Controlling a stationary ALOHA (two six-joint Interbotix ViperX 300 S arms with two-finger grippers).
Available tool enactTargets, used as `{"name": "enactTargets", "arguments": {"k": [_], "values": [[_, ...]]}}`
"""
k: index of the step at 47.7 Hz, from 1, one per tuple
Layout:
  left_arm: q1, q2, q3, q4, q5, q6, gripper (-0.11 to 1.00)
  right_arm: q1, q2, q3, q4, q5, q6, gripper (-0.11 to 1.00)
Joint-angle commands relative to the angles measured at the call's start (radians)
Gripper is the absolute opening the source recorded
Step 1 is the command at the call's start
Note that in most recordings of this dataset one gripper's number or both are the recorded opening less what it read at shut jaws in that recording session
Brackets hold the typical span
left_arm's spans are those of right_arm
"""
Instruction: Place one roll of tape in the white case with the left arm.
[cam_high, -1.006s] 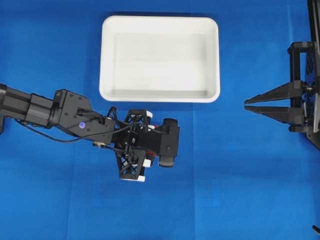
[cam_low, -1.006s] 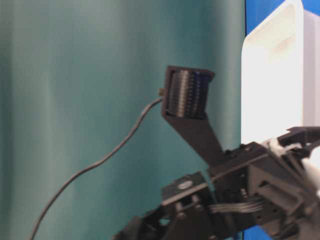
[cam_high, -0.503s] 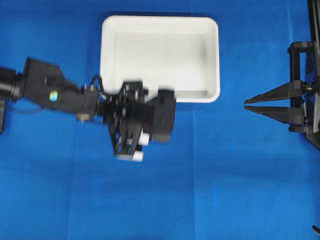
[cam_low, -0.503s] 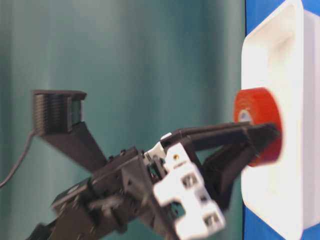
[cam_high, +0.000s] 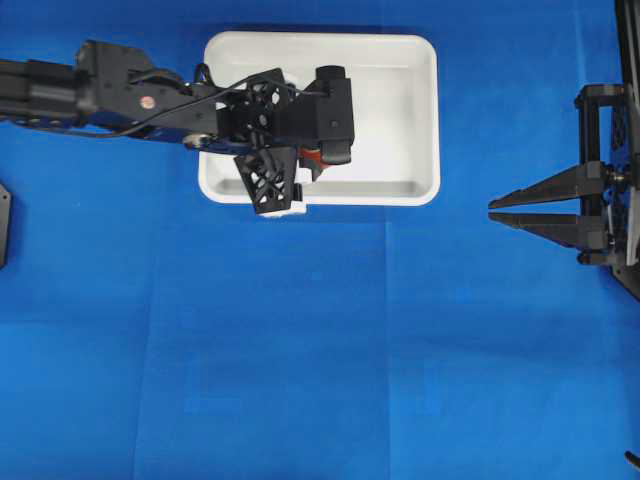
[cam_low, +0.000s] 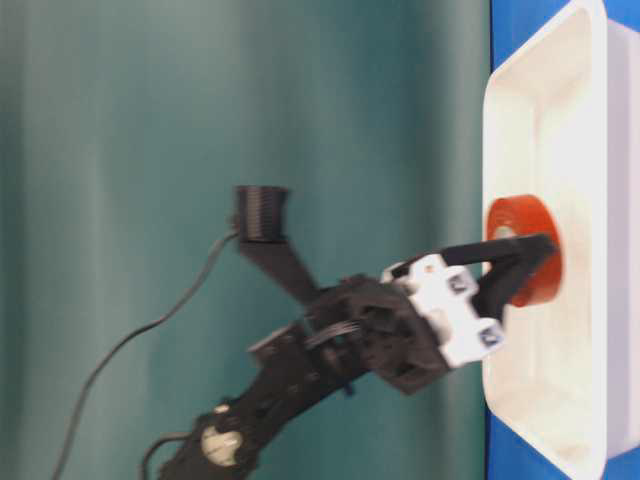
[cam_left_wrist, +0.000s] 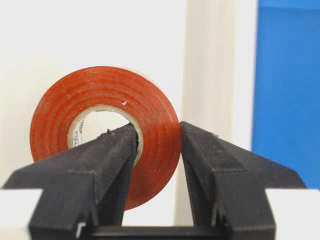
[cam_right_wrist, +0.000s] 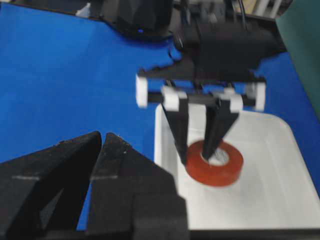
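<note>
Left wrist view comes first, because it is closest. Two black fingers (cam_left_wrist: 115, 165) pinch the roll of tape (cam_left_wrist: 150, 125). One finger goes through the round hole and the other presses on the outside of the orange-red ring. The roll looks tipped up on its side here, with the hole facing the camera. Behind it is the white case (cam_left_wrist: 210, 75), and past the rim there is blue table (cam_left_wrist: 287, 90).

From the right wrist view, the right end effector (cam_right_wrist: 101, 142) is low in the front, with its two black fingers pressed close together and only a thin line between them. Farther off, the left end effector (cam_right_wrist: 200, 150) points down into the white case (cam_right_wrist: 280, 200), and the roll of tape (cam_right_wrist: 227, 167) hangs low over the left part of the case floor. You cannot tell if the roll touches the floor.

From the overhead view, the left arm (cam_high: 110, 90) reaches across from the left. The left end effector (cam_high: 313, 160) is over the lower left part of the white case (cam_high: 425, 110). Only a small bit of the roll of tape (cam_high: 313, 158) peeks out under it. The right end effector (cam_high: 492, 212) sits well apart, by the right edge of the blue table (cam_high: 320, 350).
</note>
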Motion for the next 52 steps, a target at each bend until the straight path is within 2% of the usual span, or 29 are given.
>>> {"name": "enactTargets", "arguments": {"k": [1, 11, 13, 20, 22, 24, 32, 46, 52], "values": [[0.021, 0.006, -0.012, 0.0, -0.028, 0.009, 0.25, -0.002, 0.003, -0.011, 0.0, -0.002, 0.003, -0.11], [0.041, 0.048, -0.012, 0.0, -0.041, 0.014, 0.26, -0.002, 0.003, -0.011, 0.0, 0.005, 0.003, -0.11], [0.041, 0.046, -0.011, 0.0, -0.044, 0.014, 0.29, -0.003, 0.003, -0.011, 0.0, 0.006, 0.003, -0.11], [0.041, 0.041, -0.011, -0.002, -0.043, 0.014, 0.71, -0.002, 0.005, -0.011, 0.0, 0.006, 0.003, -0.11], [0.041, 0.035, -0.011, -0.002, -0.04, 0.012, 0.79, -0.002, 0.003, -0.011, 0.0, 0.006, 0.003, -0.11], [0.041, 0.025, -0.011, -0.002, -0.035, 0.012, 0.8, -0.002, 0.003, -0.011, 0.0, 0.006, 0.003, -0.11], [0.031, -0.074, 0.006, -0.015, -0.012, 0.005, 0.7, -0.002, 0.005, -0.012, 0.0, 0.015, 0.003, -0.11], [-0.044, -0.307, 0.095, -0.017, -0.018, 0.002, 0.7, -0.003, 0.003, -0.014, 0.0, 0.012, 0.003, -0.11], [-0.08, -0.394, 0.155, -0.032, -0.041, -0.009, 0.7, -0.002, 0.002, -0.014, 0.0, 0.012, 0.003, -0.11]]}}
